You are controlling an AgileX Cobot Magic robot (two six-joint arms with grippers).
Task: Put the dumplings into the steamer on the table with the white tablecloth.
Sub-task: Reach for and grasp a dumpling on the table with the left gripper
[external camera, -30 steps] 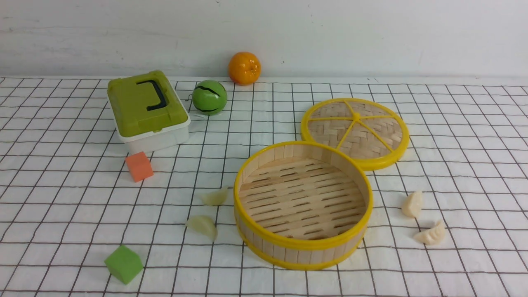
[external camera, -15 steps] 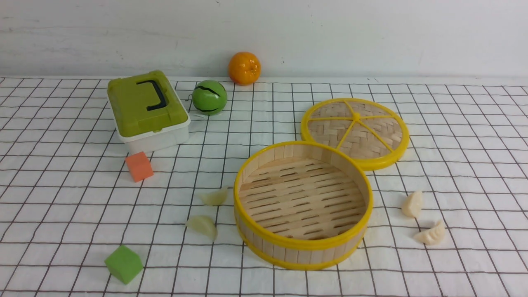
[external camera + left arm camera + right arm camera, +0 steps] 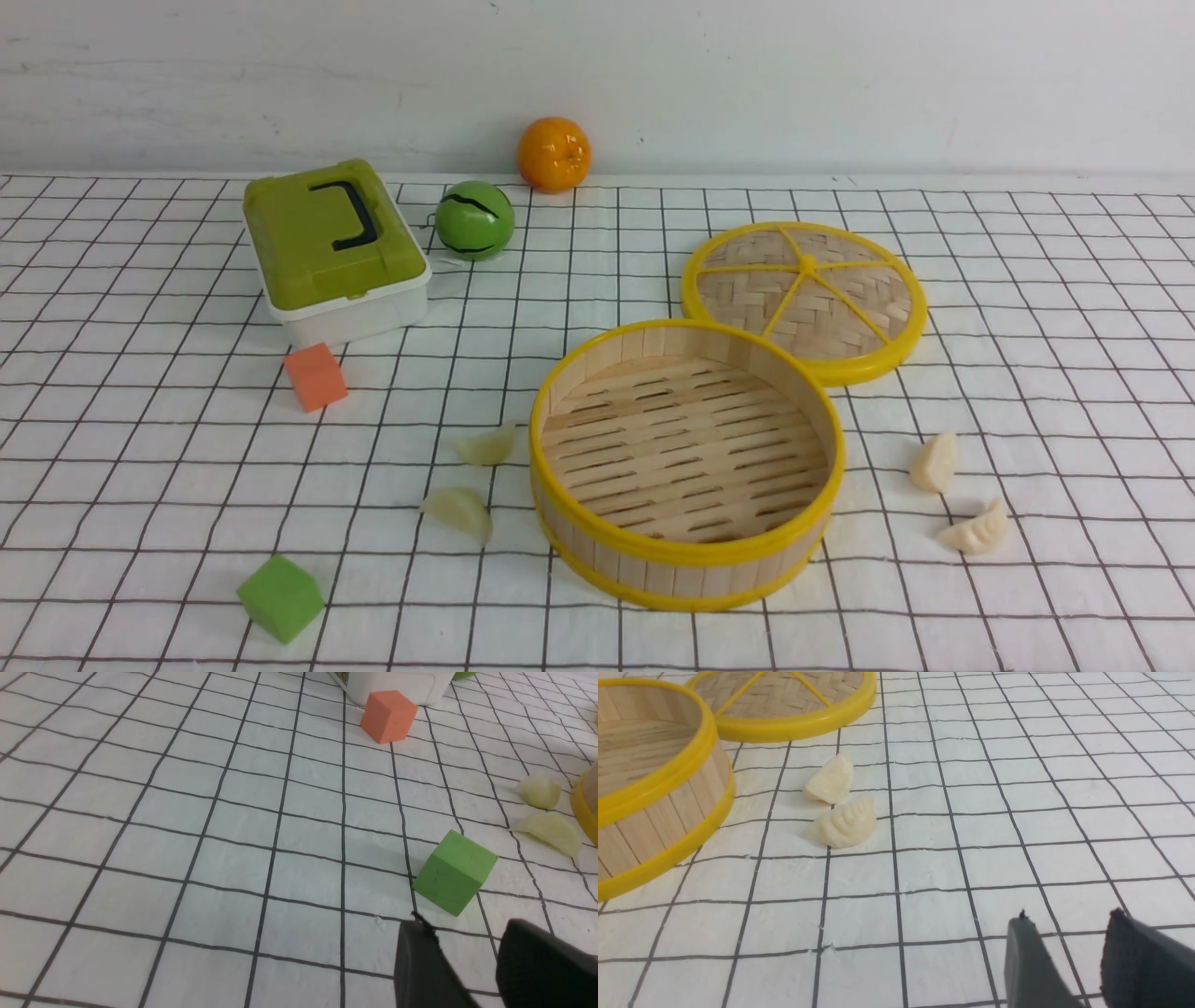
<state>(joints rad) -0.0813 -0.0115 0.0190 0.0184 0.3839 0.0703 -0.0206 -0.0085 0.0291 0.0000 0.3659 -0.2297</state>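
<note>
The steamer stands empty on the white tablecloth. Two pale greenish dumplings lie just left of it; they also show in the left wrist view. Two cream-white dumplings lie to its right, also in the right wrist view. My left gripper is open and empty, near the green cube. My right gripper is open and empty, short of the cream dumplings. Neither gripper shows in the front view.
The woven lid lies behind the steamer. A green-lidded box, a green ball and an orange sit at the back left. An orange cube and a green cube lie on the left.
</note>
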